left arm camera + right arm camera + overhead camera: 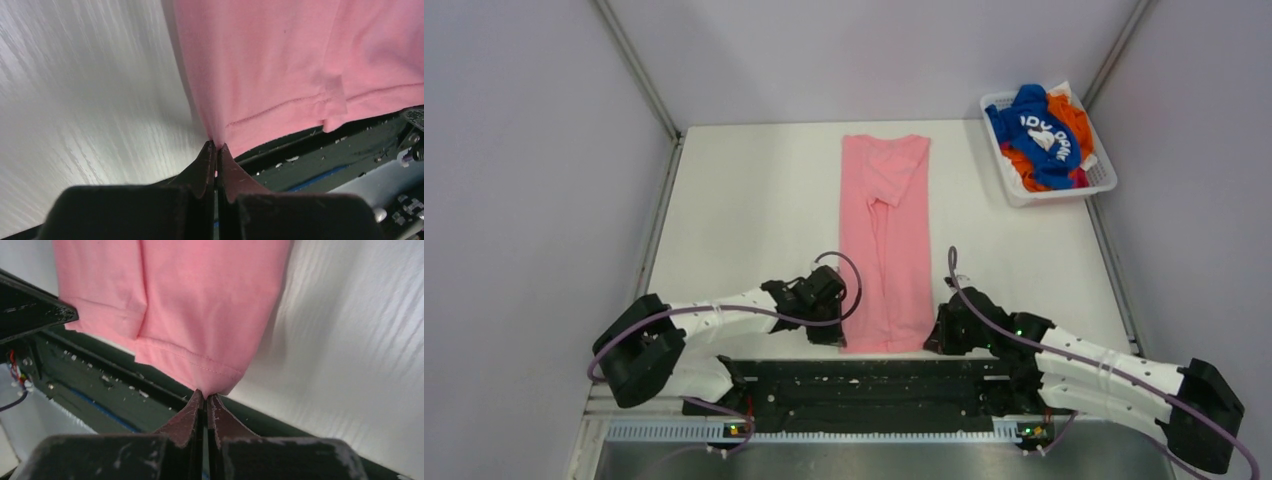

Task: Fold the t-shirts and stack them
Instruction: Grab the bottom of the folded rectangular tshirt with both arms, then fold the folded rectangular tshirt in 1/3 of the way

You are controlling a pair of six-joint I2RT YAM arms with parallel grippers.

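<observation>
Two hem corners of the pink t-shirt (886, 240) are pinched. I see the left gripper (216, 146) clamped tight on the near-left corner and the right gripper (205, 394) on the near-right. The shirt lies folded lengthwise mid-table. The blue t-shirt (1034, 128) and orange t-shirt (1070, 112) sit in the basket (1052, 194), far right.

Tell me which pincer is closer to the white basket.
Right. The right pincer holds the pink t-shirt's near corner on the basket's side; the left pincer holds the opposite near corner, farther away.
</observation>
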